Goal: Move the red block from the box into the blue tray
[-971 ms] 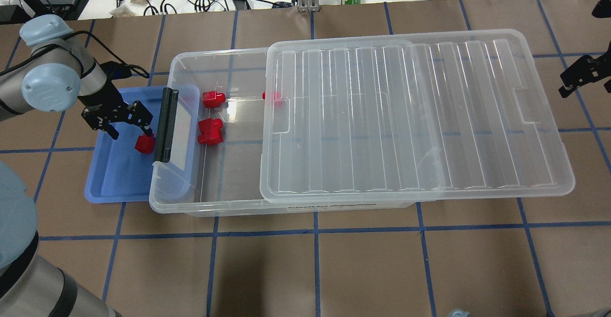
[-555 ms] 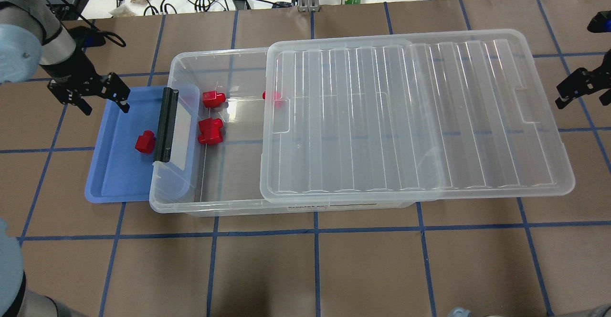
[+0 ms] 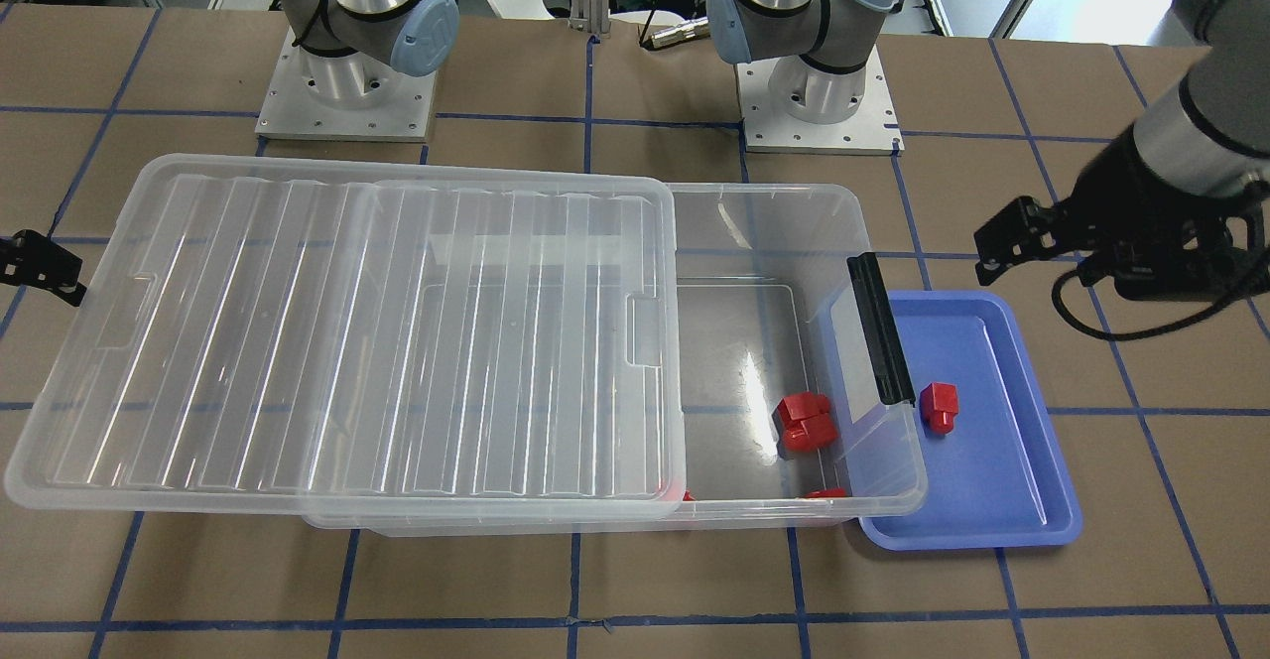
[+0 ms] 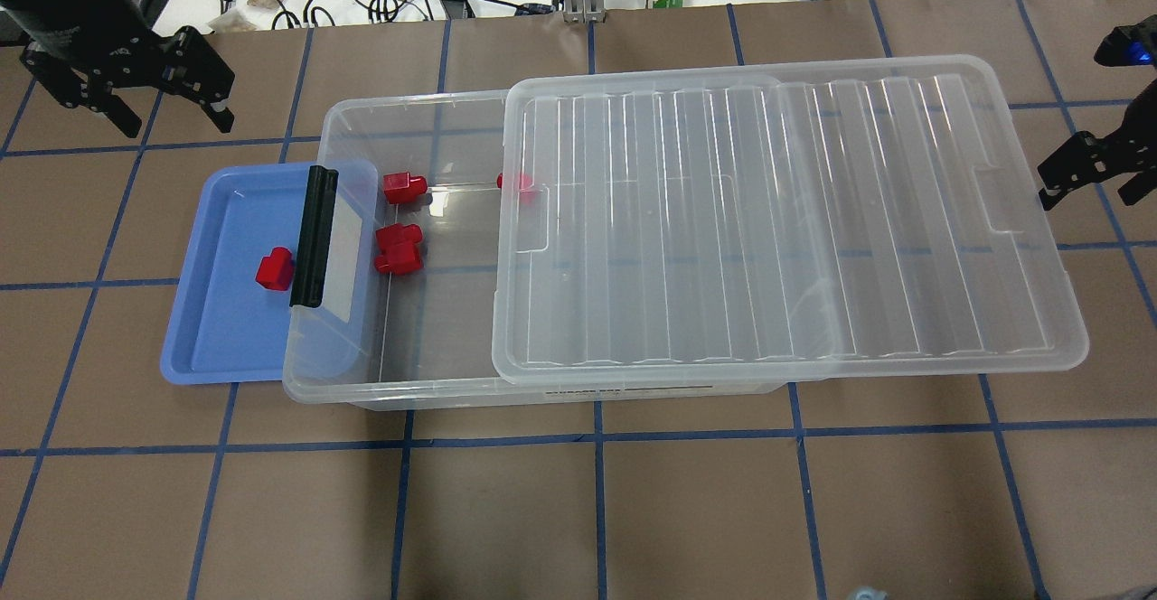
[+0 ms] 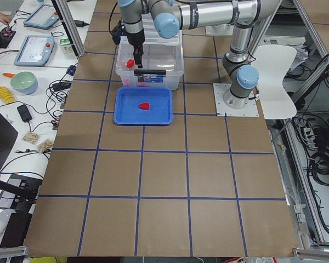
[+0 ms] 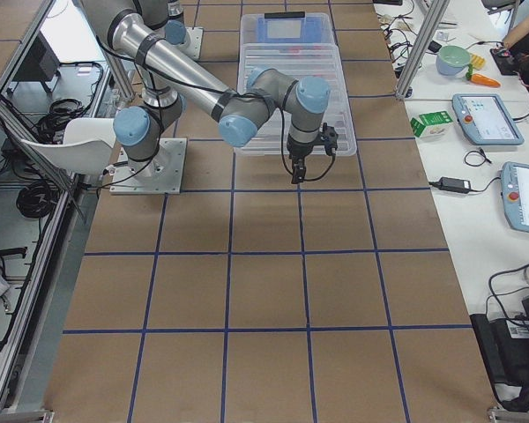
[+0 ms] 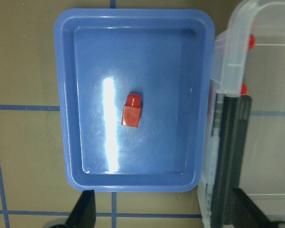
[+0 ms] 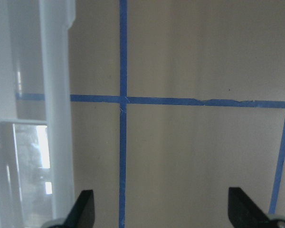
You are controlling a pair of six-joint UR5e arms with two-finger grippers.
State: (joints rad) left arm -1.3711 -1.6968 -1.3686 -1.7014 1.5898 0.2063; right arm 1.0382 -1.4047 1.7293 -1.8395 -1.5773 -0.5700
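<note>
The ribbed lid (image 4: 777, 220) is slid right over most of the box (image 4: 434, 394), and a red piece (image 4: 517, 182) at its left edge is half hidden beneath it. A small red piece (image 4: 403, 187) and a lumpier one (image 4: 399, 248) lie in the uncovered left end. The box's end with the black latch bar (image 4: 313, 237) overlaps the right side of the blue tray (image 4: 226, 329). The red block (image 4: 274, 269) lies on the tray floor just left of that bar, untouched. The left gripper (image 4: 176, 121) hangs high above the tray, pointing down, fingers spread wide and empty. The right gripper (image 4: 1089, 193), partly cut off at the frame edge, hovers off the lid's right end, fingers equally wide apart and empty.
</note>
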